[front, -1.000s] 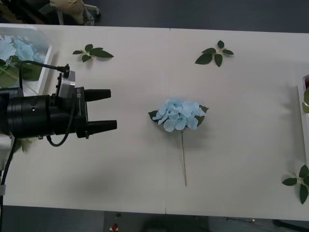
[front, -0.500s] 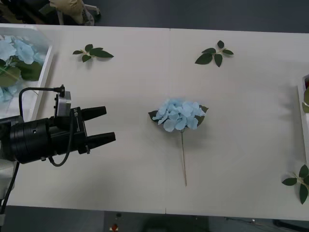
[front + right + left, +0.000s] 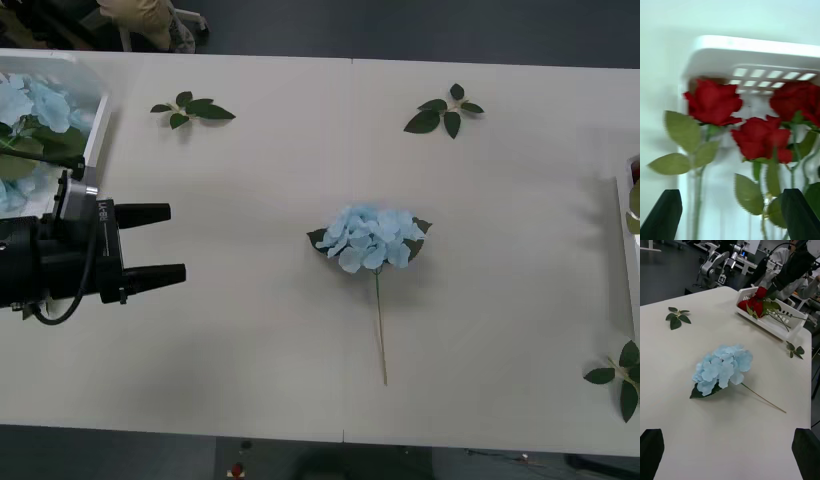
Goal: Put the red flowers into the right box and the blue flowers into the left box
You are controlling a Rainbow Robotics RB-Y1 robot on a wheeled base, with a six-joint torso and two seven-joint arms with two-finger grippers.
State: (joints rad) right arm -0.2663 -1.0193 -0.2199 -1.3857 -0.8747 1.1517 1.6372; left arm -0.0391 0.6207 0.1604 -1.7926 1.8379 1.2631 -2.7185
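The left claw (image 3: 165, 242), jaws apart and empty, has drawn back toward the tabletop's left edge beside the left box (image 3: 95, 150), leaving one blue flower (image 3: 370, 238) mid-tabletop, still to be fetched; the right claw (image 3: 730, 213) hangs open over the red flowers (image 3: 756, 137).

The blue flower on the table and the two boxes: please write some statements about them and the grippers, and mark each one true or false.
1. One blue flower lies loose on the table. True.
2. The left gripper is shut on its stem. False: it is open, empty and apart from it.
3. The left box holds red roses. False: it holds blue flowers.
4. The right gripper is open over the red flowers in the right box. True.
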